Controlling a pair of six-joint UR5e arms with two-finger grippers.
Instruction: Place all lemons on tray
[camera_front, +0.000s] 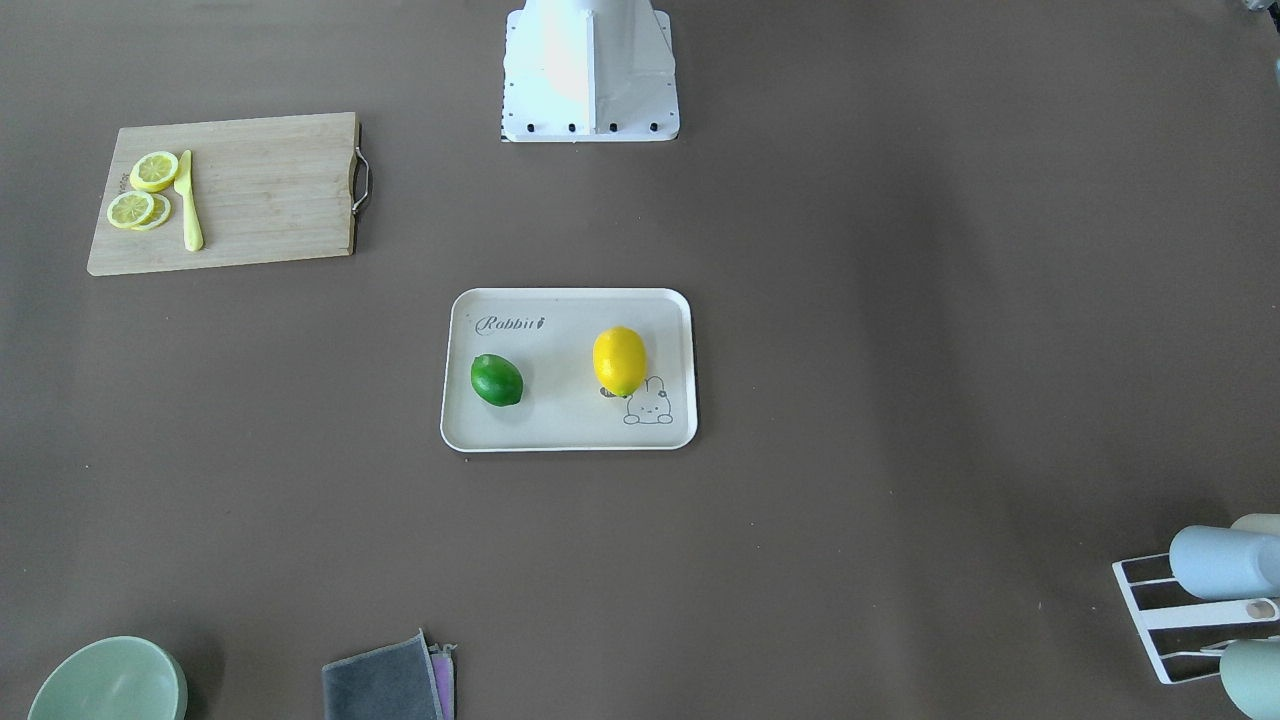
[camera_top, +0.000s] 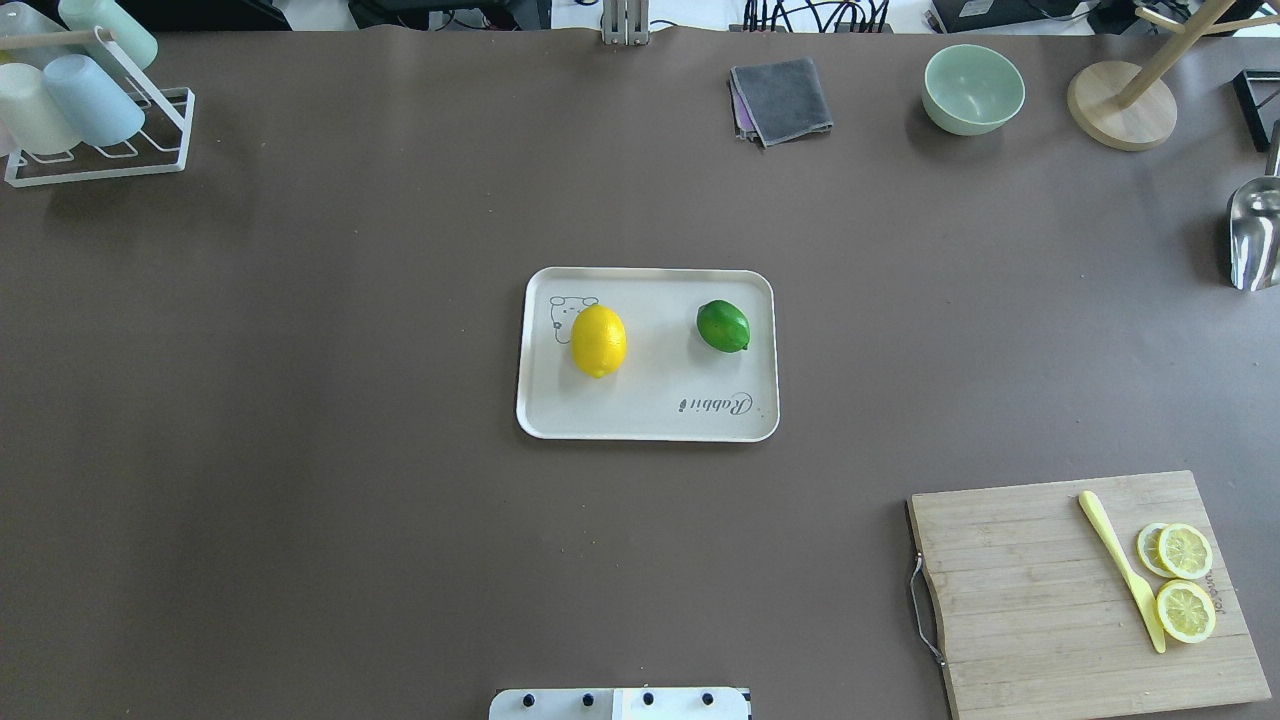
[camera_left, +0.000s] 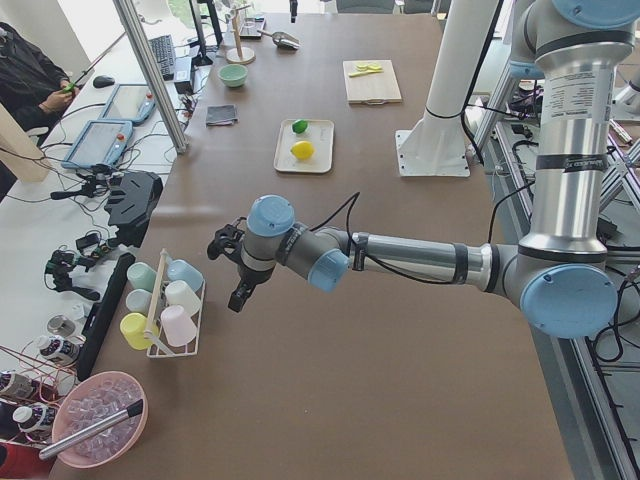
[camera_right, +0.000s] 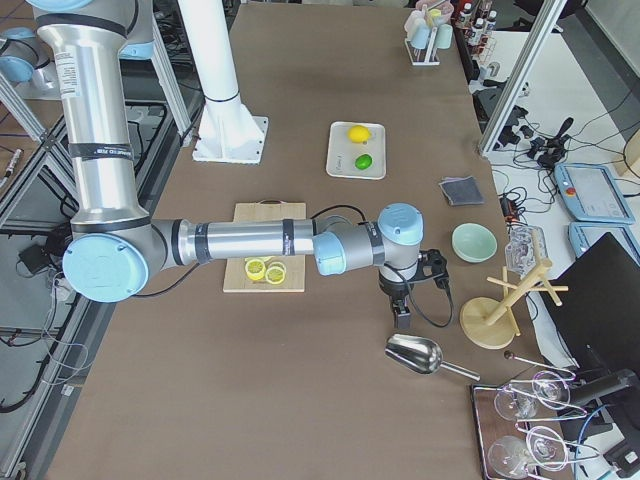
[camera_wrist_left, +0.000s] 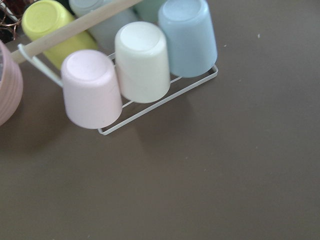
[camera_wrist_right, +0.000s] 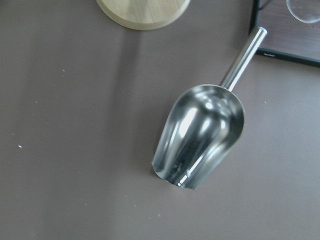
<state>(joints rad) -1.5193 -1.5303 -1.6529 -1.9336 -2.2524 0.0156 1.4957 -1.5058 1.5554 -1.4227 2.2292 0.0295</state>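
The yellow lemon and green lemon lie on the tray mid-frame, while the left gripper and right gripper hang in the air, and I cannot tell how wide either stands.

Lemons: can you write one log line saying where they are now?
yellow lemon: on tray | green lemon: on tray, apart from yellow | slices: on board | task: looks done

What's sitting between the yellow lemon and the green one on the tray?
Nothing. Between the yellow lemon and the green lemon there is only bare tray floor, seen plainly in the overhead view.
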